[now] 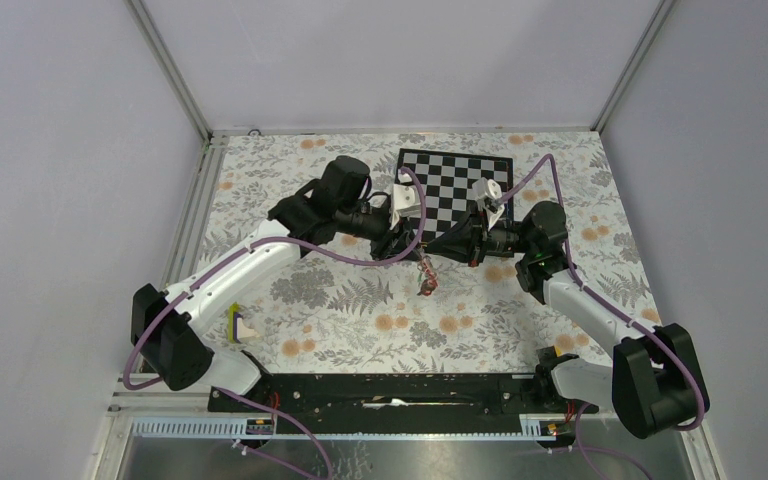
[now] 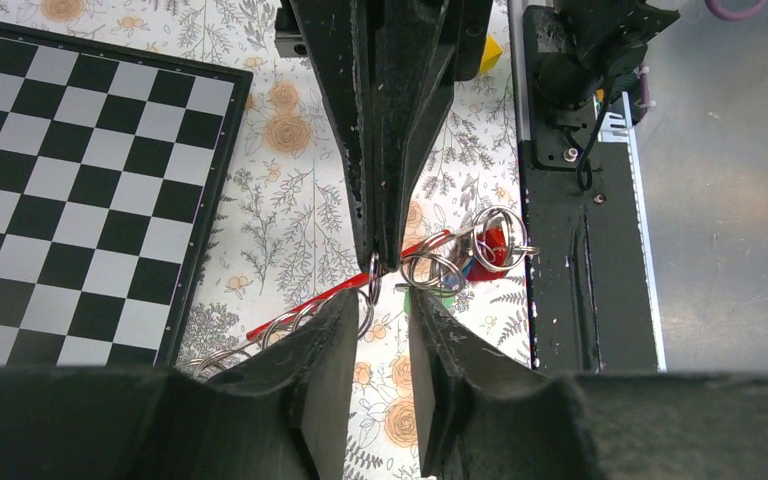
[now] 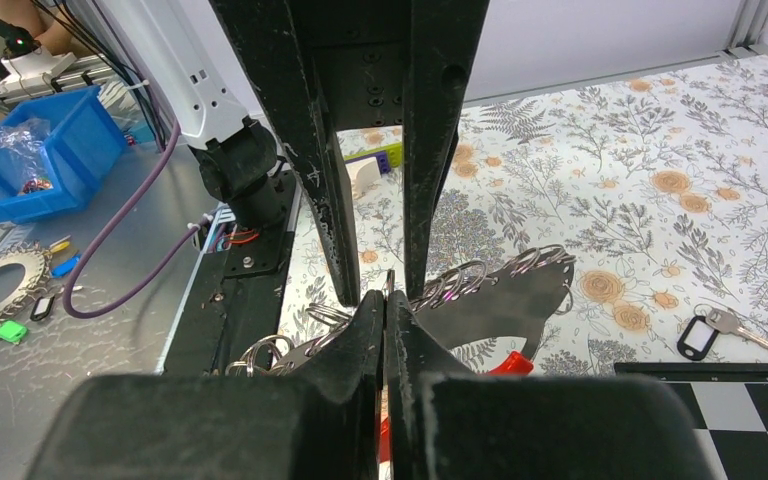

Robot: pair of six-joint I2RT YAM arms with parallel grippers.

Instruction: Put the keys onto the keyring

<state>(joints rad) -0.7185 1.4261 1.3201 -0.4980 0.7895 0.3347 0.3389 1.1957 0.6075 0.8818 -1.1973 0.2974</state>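
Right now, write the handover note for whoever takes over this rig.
Left gripper: open, tips flanking the pinched ring, gripping nothing.
Right gripper: shut on a ring of the bunch of silver split keyrings, held above the floral tablecloth.
Keys: red plastic tag, blue tag and green tag hang in that bunch; whether each is threaded is hidden.
A silver key with a black-framed tag lies loose on the cloth beside the checkerboard.
Left: probably thread what remains loose.

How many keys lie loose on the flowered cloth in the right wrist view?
1. The key with a dark-framed tag lies flat at the right, just beyond the chessboard edge. More may be hidden behind the right gripper, shut on the keyring.
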